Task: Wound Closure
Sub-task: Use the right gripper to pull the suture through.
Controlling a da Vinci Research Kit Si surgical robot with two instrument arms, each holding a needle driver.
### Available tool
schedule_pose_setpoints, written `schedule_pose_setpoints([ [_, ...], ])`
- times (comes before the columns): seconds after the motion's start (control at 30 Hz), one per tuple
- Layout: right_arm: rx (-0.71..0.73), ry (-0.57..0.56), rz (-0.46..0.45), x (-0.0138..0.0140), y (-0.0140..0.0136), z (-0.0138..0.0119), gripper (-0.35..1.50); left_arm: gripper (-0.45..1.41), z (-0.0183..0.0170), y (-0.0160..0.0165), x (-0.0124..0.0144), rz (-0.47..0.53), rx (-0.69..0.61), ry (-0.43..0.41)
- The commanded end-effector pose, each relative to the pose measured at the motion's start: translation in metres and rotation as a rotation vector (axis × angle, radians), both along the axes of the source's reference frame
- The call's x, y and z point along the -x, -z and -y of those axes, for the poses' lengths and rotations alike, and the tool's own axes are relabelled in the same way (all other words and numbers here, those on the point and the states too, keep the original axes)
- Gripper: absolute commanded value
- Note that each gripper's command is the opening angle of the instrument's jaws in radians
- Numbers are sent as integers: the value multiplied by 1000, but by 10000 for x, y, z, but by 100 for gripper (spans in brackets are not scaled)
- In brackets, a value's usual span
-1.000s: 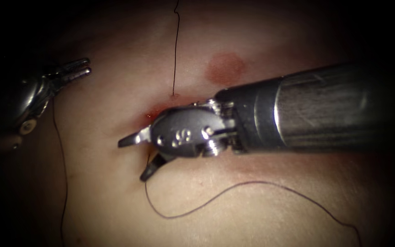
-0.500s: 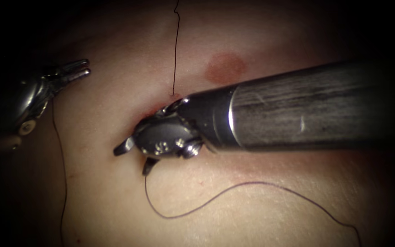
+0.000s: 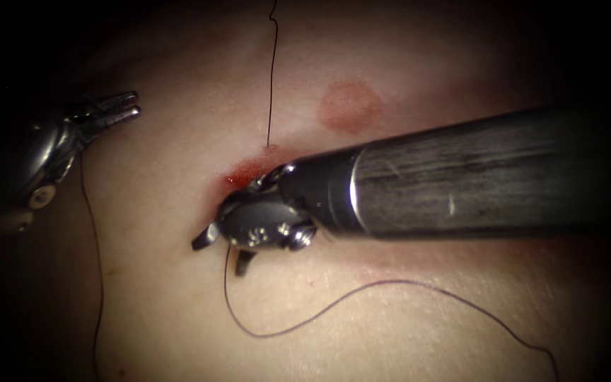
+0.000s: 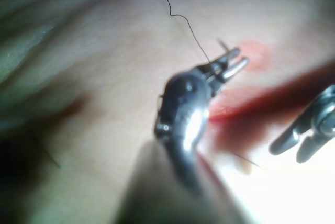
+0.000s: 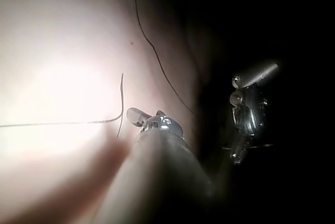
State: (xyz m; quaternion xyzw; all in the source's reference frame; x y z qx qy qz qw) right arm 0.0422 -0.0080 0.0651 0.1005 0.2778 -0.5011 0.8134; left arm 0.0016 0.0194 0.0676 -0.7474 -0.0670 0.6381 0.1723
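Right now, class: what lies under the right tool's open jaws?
Under the right tool lie the tissue, red fluid and thread curving away. The needle cannot be made out; the tool's head covers that spot.

Tissue (image 3: 178, 297) pale, cut (image 3: 245, 172) red and wet; dark thread (image 3: 271, 85) exits it, another strand looping below; needle not discernible.

My endoscope is looking down on the tissue (image 3: 178, 311) from above and in front, close enough that the right arm's shaft (image 3: 475, 173) is crossing much of the frame, with the left claw (image 3: 123, 106) sitting off at the left side. My left wrist camera is riding just behind its own claw (image 4: 230, 65), looking along the shaft at the red cut (image 4: 246, 106). It is sharing the right claw (image 4: 296, 148) with the endoscope, while my right wrist camera is peering past its own claw (image 5: 140, 116) from very close and also catching the left claw (image 5: 254, 77).
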Motion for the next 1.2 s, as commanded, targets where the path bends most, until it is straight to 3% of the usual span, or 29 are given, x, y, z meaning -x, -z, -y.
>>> schedule_pose_setpoints([
  [0.03, 6, 2, 11, -7, -16, 7, 108, -35, 1, -7, 4, 2, -1, -1],
  [0.13, 3, 26, 37, -9, -29, 11, 103, -35, 1, -7, 2, 3, -1, -3],
  [0.37, 23, 88, 110, -8, -61, 27, 68, -35, 1, -7, -1, 4, -1, -6],
  [0.47, 20, 98, 112, -11, -75, 35, 68, -35, 1, -7, 0, 4, -1, -5],
  [0.53, 24, 99, 115, -13, -80, 37, 58, -35, 1, -7, 1, 4, -2, -4],
  [0.6, 28, 100, 117, -14, -84, 35, 5, -35, 0, -7, 1, 4, -2, -4],
  [0.67, 28, 64, 120, -16, -85, 32, -35, -35, 0, -7, 1, 4, -2, -4],
  [0.87, 5, -19, 154, -21, -86, 29, -35, -35, 0, -6, 1, 4, -2, -4],
  [1.2, -14, -11, 126, -3, -56, 43, -35, -35, 0, -7, 1, 4, -2, -4],
])
